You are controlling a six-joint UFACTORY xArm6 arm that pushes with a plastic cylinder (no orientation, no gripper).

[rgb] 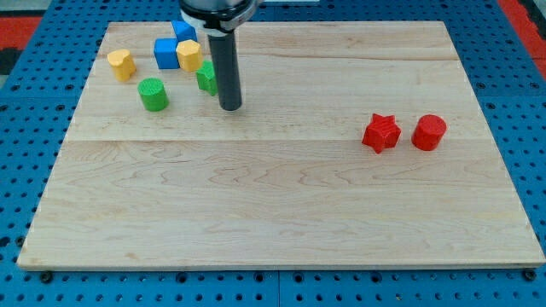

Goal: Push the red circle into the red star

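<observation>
Red circle block [429, 132] sits right of centre on the light wooden board [281, 213], just beside the red star block [380, 132], small gap between. The rod's tip [230, 107] is upper left, well apart from both, just in front of a green block [206, 78] near the green cylinder [153, 94]. No gripper, just the rod.
</observation>
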